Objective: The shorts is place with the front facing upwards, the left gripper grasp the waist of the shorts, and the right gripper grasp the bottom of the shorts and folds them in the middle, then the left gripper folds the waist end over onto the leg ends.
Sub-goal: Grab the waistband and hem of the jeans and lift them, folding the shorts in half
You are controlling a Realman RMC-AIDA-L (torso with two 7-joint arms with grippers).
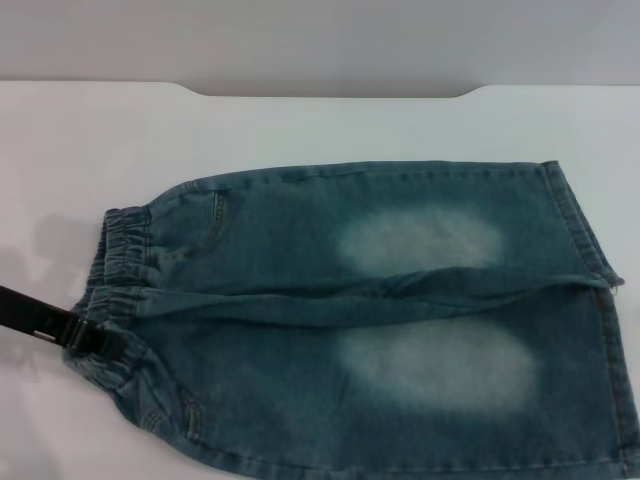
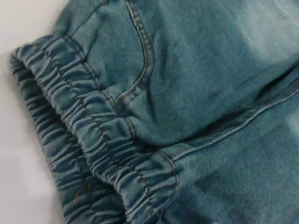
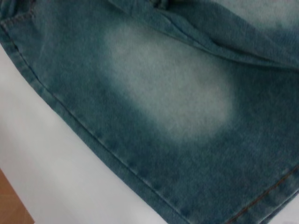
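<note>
The shorts are laid flat on the white table, front side up, with the length running left to right. The waist of the shorts, a gathered elastic band, is found at the left end; the bottom of the shorts, with its two stitched hems, is found at the right end. A faded pale patch is seen on each leg, and a curved stitched pocket is noted just inside the waistband.

The left gripper is positioned at the left edge, at the near part of the waistband, and is touching the denim. Whether its jaws are spread or pinching the band cannot be told. The right gripper is not seen in any view; the near leg and its outer seam are shown by the right wrist camera.
</note>
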